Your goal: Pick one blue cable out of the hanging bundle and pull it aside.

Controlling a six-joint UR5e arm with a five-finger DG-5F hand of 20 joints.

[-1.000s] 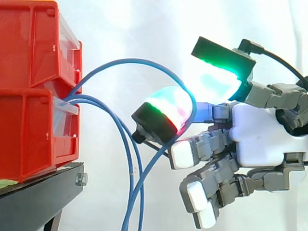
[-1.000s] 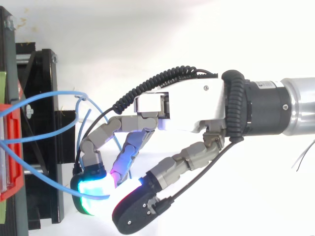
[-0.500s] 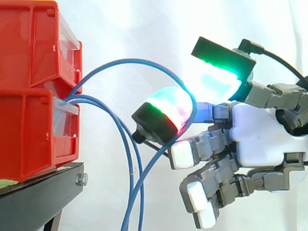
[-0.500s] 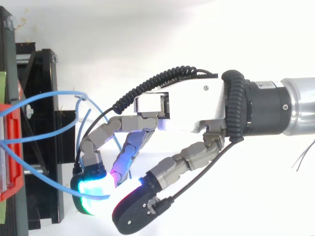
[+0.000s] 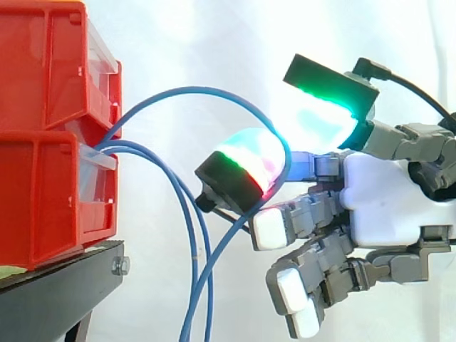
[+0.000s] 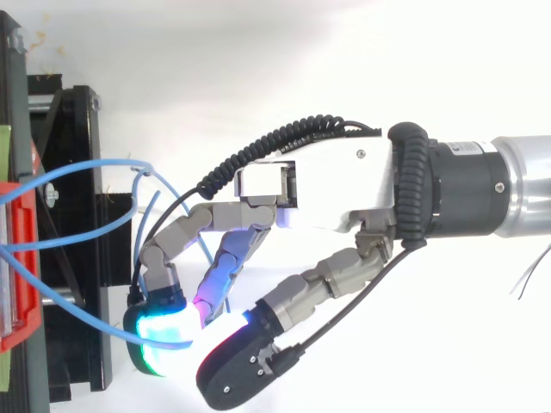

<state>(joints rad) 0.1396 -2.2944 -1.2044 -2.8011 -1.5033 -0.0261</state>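
Blue cable (image 5: pixel 199 89) arching up and to the right out of the gap between two stacked red bins (image 5: pixel 43 178) at the left, both set on a black stand (image 5: pixel 57 292). Below that arch, bundle (image 5: pixel 195 249) of more blue strands leaving the lower bin's front and hanging straight down, near the stand's right edge but apart from it. Further right, arch bending over and down in front of a curled finger's glowing pad (image 5: pixel 249 164), green and red from the side, then sloping back down-left to meet the hanging strands. Not looped round that curled finger, nor seen to be held by the hand (image 5: pixel 388 206), well clear of the bins. Thumb pad (image 5: pixel 324 117) glowing green, above and right of the finger, a gap between them as seen from the side. Lower fingers bent inward, white pads holding nothing. At the right, white palm and grey wrist (image 6: pixel 448 185) reaching in from the edge, white curtain (image 5: pixel 214 35) behind everything.
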